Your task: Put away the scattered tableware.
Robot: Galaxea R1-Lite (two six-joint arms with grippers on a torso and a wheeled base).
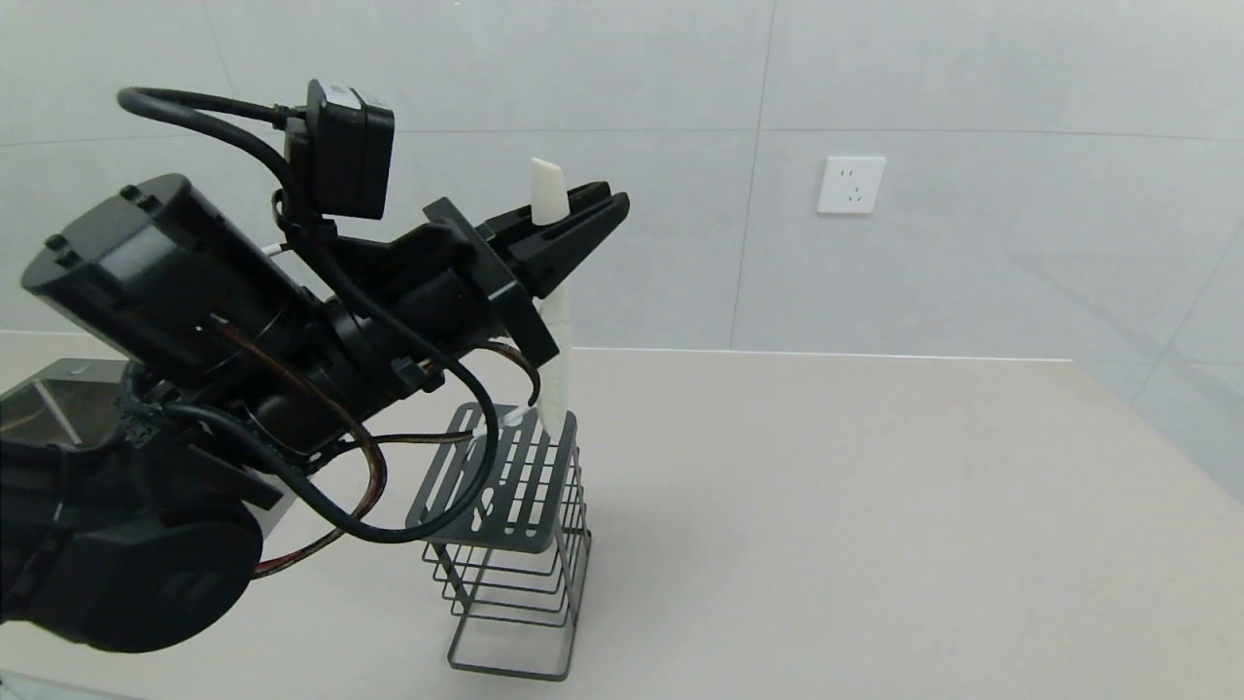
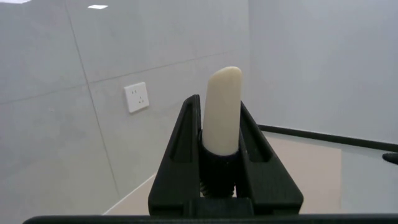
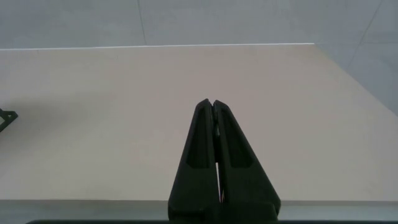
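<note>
My left gripper (image 1: 573, 228) is raised above the table and shut on a long white utensil (image 1: 556, 331), which hangs upright with its handle end (image 2: 222, 109) poking up past the fingers. Its lower end reaches down to the slotted top of a dark wire rack (image 1: 510, 544) standing on the beige table (image 1: 875, 506); I cannot tell whether it is inside a slot. My right gripper (image 3: 213, 118) is shut and holds nothing, hovering over bare tabletop.
A white wall socket (image 1: 850, 184) is on the tiled wall behind. The table's back edge meets the wall, its right edge slants off at the right. A dark object (image 1: 49, 399) lies at the far left.
</note>
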